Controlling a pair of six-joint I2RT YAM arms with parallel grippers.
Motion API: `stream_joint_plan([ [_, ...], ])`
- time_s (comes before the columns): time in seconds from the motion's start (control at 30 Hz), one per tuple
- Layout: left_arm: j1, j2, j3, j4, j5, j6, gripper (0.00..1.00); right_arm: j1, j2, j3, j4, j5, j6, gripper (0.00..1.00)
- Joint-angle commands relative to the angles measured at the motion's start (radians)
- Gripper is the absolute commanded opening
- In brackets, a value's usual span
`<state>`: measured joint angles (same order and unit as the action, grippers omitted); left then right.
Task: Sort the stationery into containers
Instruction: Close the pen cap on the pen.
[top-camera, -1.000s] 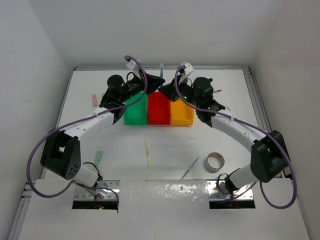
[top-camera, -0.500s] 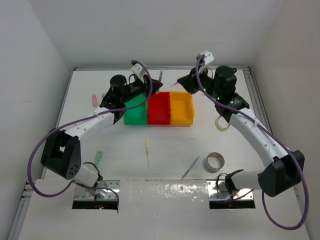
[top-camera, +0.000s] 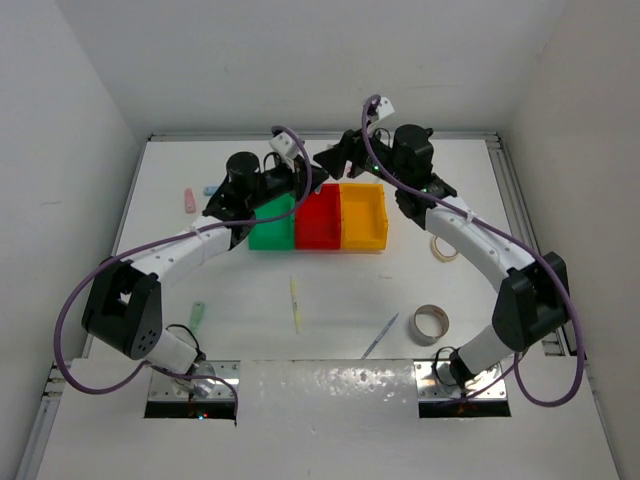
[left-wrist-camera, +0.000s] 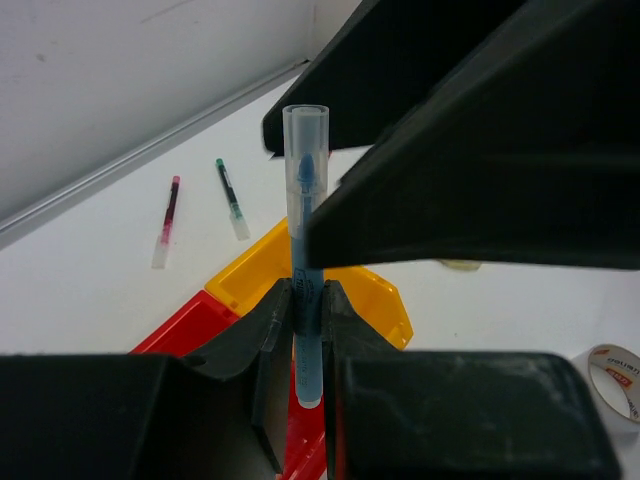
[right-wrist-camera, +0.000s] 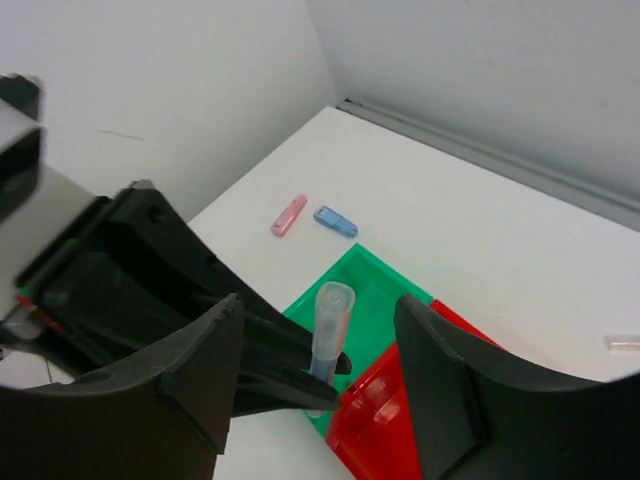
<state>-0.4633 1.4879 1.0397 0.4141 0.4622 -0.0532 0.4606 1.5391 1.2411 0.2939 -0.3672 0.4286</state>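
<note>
My left gripper (left-wrist-camera: 305, 298) is shut on a blue pen (left-wrist-camera: 303, 200) with a clear cap and holds it upright. Below it, joined in a row, are the green (top-camera: 270, 228), red (top-camera: 318, 225) and yellow-orange (top-camera: 364, 222) containers. My right gripper (right-wrist-camera: 318, 318) is open. Its two fingers stand wide on either side of the pen's capped end (right-wrist-camera: 330, 318) and do not touch it. From above, both grippers meet over the back of the green and red bins, left gripper (top-camera: 305, 180) and right gripper (top-camera: 335, 160).
On the table lie a pink eraser (top-camera: 188, 199), a blue eraser (top-camera: 210, 189), a green eraser (top-camera: 197, 316), a pale yellow pen (top-camera: 295, 303), a blue pen (top-camera: 381, 335) and two tape rolls (top-camera: 431, 322) (top-camera: 444, 247). Behind the bins lie a red pen (left-wrist-camera: 166, 220) and a green pen (left-wrist-camera: 232, 197).
My right gripper swung out to the right, then back left up to the held pen, and opened wide. The left gripper came down slightly with the pen.
</note>
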Motion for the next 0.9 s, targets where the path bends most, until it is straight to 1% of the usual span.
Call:
stream_joint_plan([
  [0.0,-0.014,-0.015,0.005,0.028,0.01,0.006,0.0,0.009,0.009,0.052,0.105,0.031,0.05,0.59],
  [0.03,-0.014,-0.015,0.005,0.029,0.012,0.004,0.0,0.01,0.015,0.046,0.111,0.043,0.055,0.58],
  [0.07,-0.014,-0.017,0.005,0.028,0.012,0.006,0.0,0.009,0.016,0.04,0.12,0.053,0.064,0.55],
  [0.17,-0.015,-0.015,0.003,0.034,0.01,0.004,0.0,0.009,0.027,0.015,0.157,0.065,0.082,0.31],
  [0.2,-0.015,-0.015,0.002,0.043,0.009,0.001,0.0,0.009,0.032,0.006,0.169,0.065,0.088,0.17],
  [0.3,-0.014,-0.017,0.008,0.106,-0.002,-0.04,0.0,0.012,0.052,-0.021,0.174,0.062,0.116,0.0],
  [0.4,-0.011,-0.015,0.026,0.204,-0.028,-0.103,0.0,0.03,0.046,-0.078,0.201,0.065,0.124,0.0],
  [0.47,-0.008,-0.003,0.048,0.274,-0.04,-0.146,0.0,0.049,0.039,-0.104,0.208,0.094,0.095,0.0],
  [0.5,-0.006,0.0,0.051,0.288,-0.042,-0.151,0.0,0.055,0.029,-0.158,0.229,0.131,0.119,0.0],
  [0.57,0.0,0.014,0.066,0.322,0.002,-0.155,0.0,0.058,0.0,-0.216,0.296,0.166,0.115,0.0],
  [0.63,0.002,0.025,0.074,0.344,0.048,-0.151,0.0,0.062,-0.008,-0.255,0.286,0.162,0.086,0.0],
  [0.67,0.003,0.029,0.082,0.347,0.049,-0.148,0.0,0.069,-0.017,-0.267,0.248,0.148,0.067,0.0],
  [0.77,0.014,0.048,0.103,0.348,0.061,-0.154,0.0,0.11,-0.027,-0.296,0.205,0.14,-0.013,0.0],
  [0.87,0.031,0.061,0.121,0.371,0.082,-0.21,0.0,0.136,-0.031,-0.35,0.214,0.154,-0.007,0.0],
])
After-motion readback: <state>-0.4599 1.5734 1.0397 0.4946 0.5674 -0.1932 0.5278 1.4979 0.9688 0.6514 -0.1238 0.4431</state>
